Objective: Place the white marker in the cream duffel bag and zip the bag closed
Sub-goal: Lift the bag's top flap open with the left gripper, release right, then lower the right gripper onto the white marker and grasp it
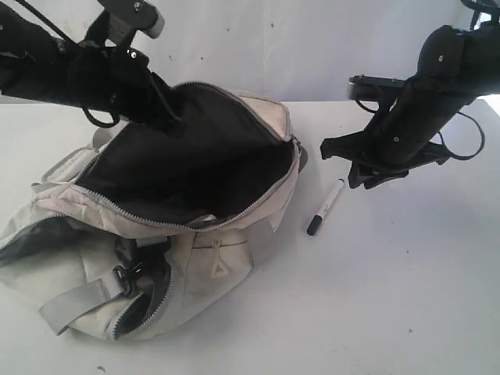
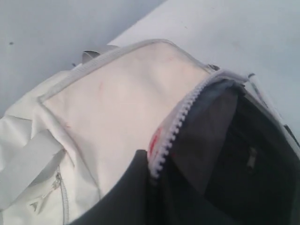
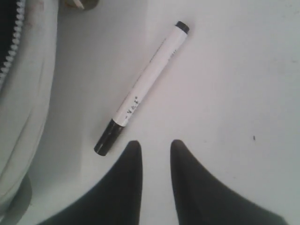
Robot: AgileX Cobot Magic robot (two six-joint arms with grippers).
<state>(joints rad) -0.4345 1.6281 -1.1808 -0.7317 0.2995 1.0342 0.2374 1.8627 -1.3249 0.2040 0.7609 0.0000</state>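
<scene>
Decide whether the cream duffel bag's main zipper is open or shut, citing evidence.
Open. The cream duffel bag gapes wide: its zipper teeth stand apart, exposing the dark lining.

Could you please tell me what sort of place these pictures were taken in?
Most likely a robot test bench in a lab: a bare white table and plain white wall, a black left arm and right arm over it, and only a cream bag and a marker laid out.

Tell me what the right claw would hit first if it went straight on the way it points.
Probably the white marker, lying on the table just ahead of the open right claw; depth is unclear, so perhaps bare table first.
</scene>
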